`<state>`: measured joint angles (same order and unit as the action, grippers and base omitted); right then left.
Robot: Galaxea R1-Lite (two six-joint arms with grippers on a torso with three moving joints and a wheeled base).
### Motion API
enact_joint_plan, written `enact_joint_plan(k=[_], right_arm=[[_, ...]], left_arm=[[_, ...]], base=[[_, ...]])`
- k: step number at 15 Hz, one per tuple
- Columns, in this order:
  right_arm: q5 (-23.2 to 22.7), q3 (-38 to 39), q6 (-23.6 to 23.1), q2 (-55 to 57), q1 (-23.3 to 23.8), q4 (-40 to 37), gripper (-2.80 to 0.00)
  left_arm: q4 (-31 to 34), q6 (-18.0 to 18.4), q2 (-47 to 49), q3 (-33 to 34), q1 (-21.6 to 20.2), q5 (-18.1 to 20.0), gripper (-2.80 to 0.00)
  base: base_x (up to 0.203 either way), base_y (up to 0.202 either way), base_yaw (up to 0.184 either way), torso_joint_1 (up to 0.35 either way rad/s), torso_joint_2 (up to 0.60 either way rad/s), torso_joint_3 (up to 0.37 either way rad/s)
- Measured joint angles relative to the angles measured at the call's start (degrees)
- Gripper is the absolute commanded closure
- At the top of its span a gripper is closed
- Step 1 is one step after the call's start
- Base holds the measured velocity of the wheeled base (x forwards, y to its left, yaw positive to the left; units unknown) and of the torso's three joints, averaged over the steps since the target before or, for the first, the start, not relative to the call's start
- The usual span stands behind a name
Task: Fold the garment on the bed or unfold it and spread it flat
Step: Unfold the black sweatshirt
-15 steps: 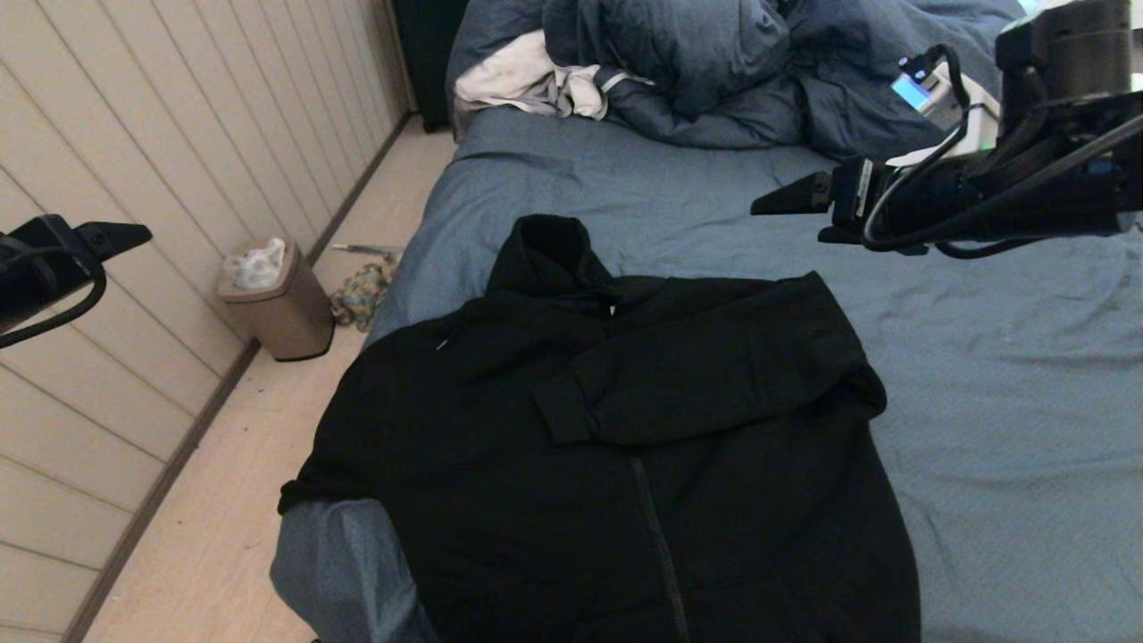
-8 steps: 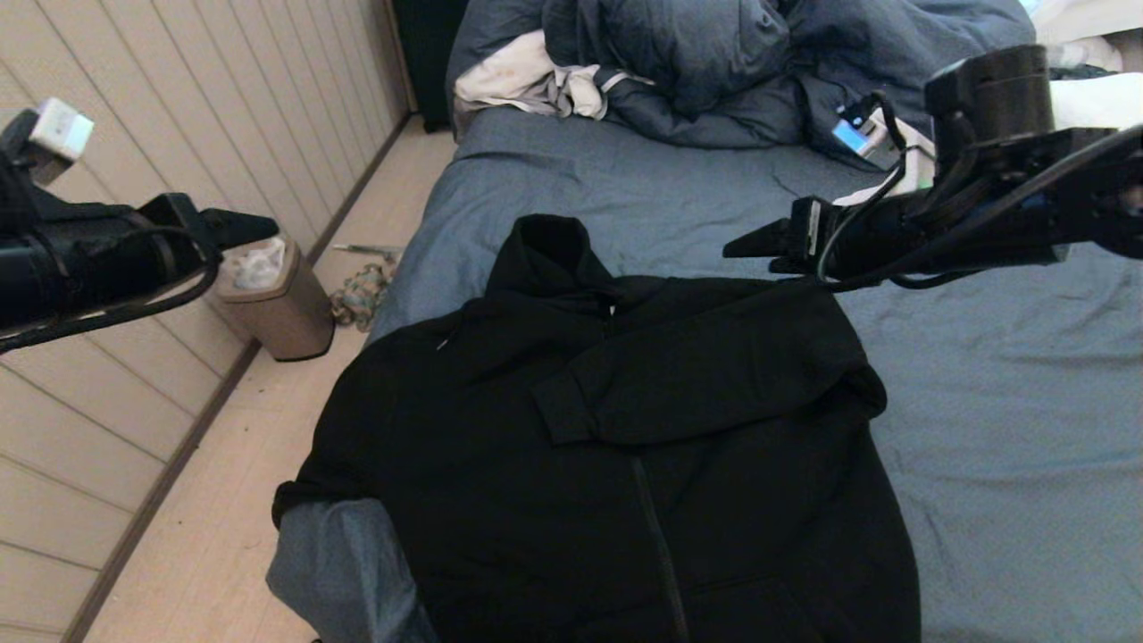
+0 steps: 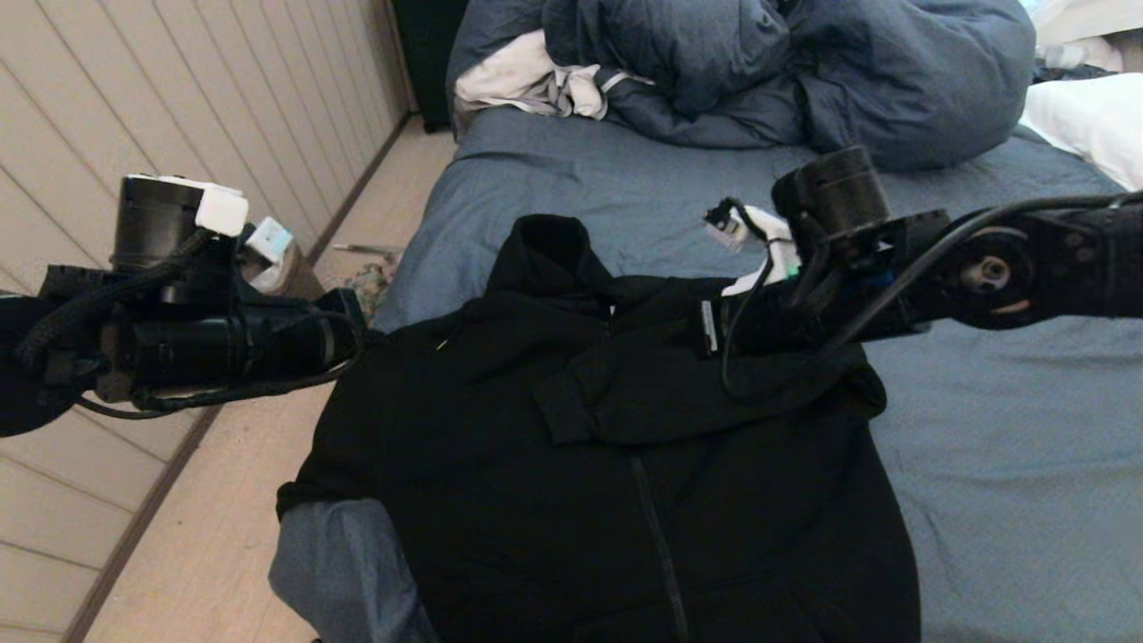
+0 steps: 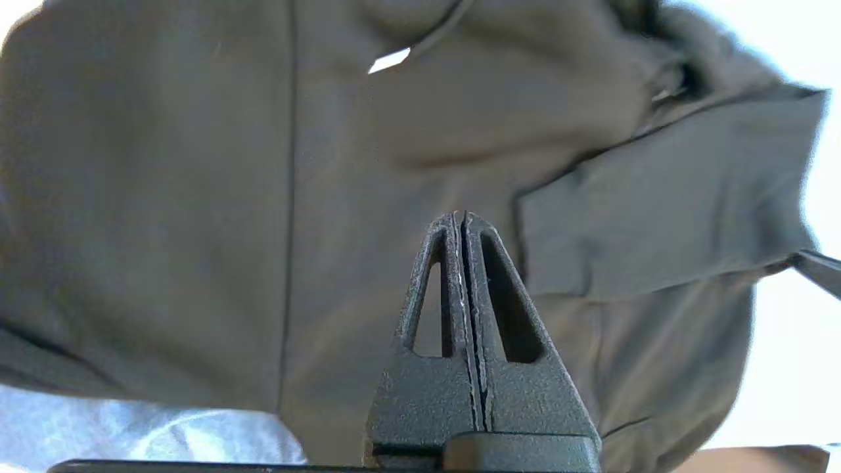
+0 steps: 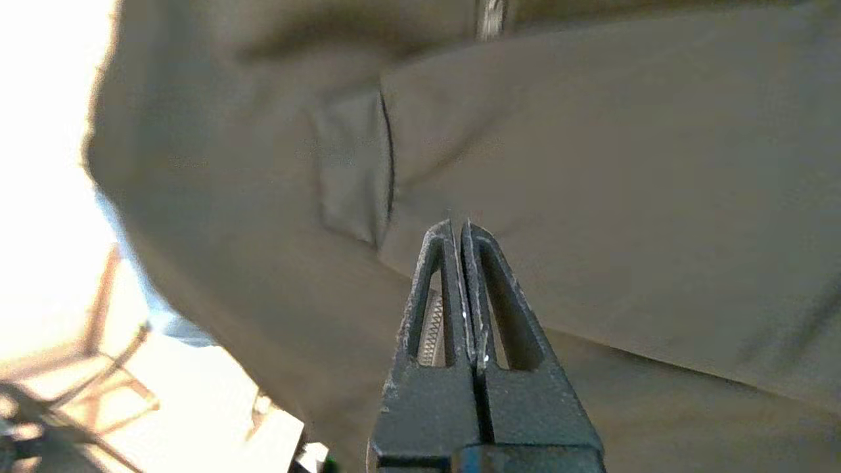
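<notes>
Black zip-front hooded sweatshirt: lies face up on the near left part of the bed, hood pointing toward the far end, zipper running down the middle toward the near edge. One sleeve folded across the chest, cuff near the zipper line. Left side of the sweatshirt overhangs the bed's left edge; a corner of blue-grey sheet shows beneath it.

Left gripper: fingers pressed together, nothing between them; poised above the sweatshirt's left shoulder area at the bed's left edge, pointing inward. No contact with the fabric discernible.

Right gripper: fingers pressed together, nothing between them; positioned over the folded sleeve near the right shoulder, pointing toward the sweatshirt's centre. Contact with the fabric not determinable.

Far end of bed: bunched dark blue duvet, white-grey cloth beside it on the left, white pillow at the far right.

Floor left of bed: waste bin, mostly hidden behind the left arm.
</notes>
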<state>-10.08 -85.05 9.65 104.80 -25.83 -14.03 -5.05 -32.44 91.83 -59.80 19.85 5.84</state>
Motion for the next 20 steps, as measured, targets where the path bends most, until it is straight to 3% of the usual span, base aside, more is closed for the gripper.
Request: enact_joint_plan(k=[4,5,11,17,20], right_arm=[[6.8,2.3,-1.2,4.0,-6.6,0.3,0.00],[8.0,2.9,-1.4,4.7,-7.8,0.3,-2.80],[16.1,7.6,-2.6,9.4,-12.9,11.5,-2.80],[22.3,5.9,-2.5,14.9,-13.2,16.8,-2.80],[22.9,5.4,-2.4,16.1,-13.1,19.2,-2.80]], left_arm=[[-5.8,-0.3,0.2,3.8,0.2,0.0,0.00],[-6.0,-0.6,0.3,4.0,0.2,0.0,0.00],[-6.1,-1.3,0.6,4.4,0.2,0.1,0.00],[-6.2,-1.5,1.1,4.4,0.2,0.2,0.00],[-6.2,-1.5,1.8,4.3,0.2,0.2,0.00]], base=[[0.000,0.000,0.000,0.000,0.00,0.000],[0.000,0.000,0.000,0.000,0.00,0.000],[0.000,0.000,0.000,0.000,0.00,0.000],[0.000,0.000,0.000,0.000,0.00,0.000],[0.000,0.000,0.000,0.000,0.00,0.000]])
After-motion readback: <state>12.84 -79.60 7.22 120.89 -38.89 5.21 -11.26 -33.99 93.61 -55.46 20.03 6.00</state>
